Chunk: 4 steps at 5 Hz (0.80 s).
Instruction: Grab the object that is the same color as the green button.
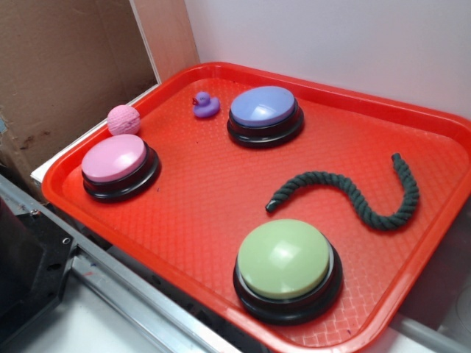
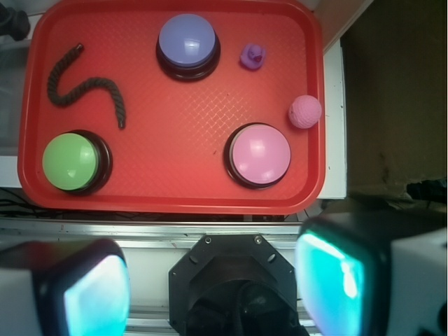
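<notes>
Your red tray (image 1: 221,213) holds everything the task concerns. The dark green rope piece (image 1: 352,195) lies flat on the tray floor in a loose S-curve, free of every other thing. In the exterior view one end points toward the tray's middle, just above the green button (image 1: 287,268), and the other end curls up near the right rim. In the wrist view the same rope (image 2: 84,87) sits in the upper left part of the tray, with the green button (image 2: 72,162) below it, near but not touching.

The green button stands upright on its black base near the tray's front edge in the exterior view. The pink-topped button (image 1: 118,165) sits by the left rim and the blue-purple button (image 1: 265,114) toward the back. The small purple duck (image 1: 205,104) stands just beside the blue-purple button. The pink ball (image 1: 124,119) rests right at the tray's rim near the pink-topped button — whether it is on the rim or just off it you cannot tell from these views.

The gripper (image 2: 213,280) shows only in the wrist view, hanging high over the near edge of the tray and well apart from the rope. Its two fingers (image 2: 336,276) appear blurred at the lower left and lower right of that view, spread wide with nothing between them — the gripper is empty.
</notes>
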### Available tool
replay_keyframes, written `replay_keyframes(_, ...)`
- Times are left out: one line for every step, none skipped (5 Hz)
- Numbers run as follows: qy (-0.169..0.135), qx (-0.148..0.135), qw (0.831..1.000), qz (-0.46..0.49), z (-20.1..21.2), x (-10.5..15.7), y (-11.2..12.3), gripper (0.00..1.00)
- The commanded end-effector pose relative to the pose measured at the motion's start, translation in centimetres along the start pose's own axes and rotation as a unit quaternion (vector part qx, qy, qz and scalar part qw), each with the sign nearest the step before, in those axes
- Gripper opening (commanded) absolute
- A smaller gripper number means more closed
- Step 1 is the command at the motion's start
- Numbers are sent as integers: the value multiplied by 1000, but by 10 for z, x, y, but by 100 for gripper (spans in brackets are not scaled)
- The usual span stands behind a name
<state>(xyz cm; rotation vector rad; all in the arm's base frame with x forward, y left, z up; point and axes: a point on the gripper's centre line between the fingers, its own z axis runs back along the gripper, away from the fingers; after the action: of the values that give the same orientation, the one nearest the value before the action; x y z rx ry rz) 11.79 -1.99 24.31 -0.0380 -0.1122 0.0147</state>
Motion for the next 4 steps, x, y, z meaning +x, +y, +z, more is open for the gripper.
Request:
replay_keyframes(0, 0, 1000, 0, 0, 0, 0, 100)
replay_keyframes(0, 9, 1000, 16, -4, 26, 8, 100)
replay_keyframes(7, 14, 999, 28, -12, 63, 19, 100)
replay_keyframes(29, 18, 999, -29, -37, 102, 6, 100)
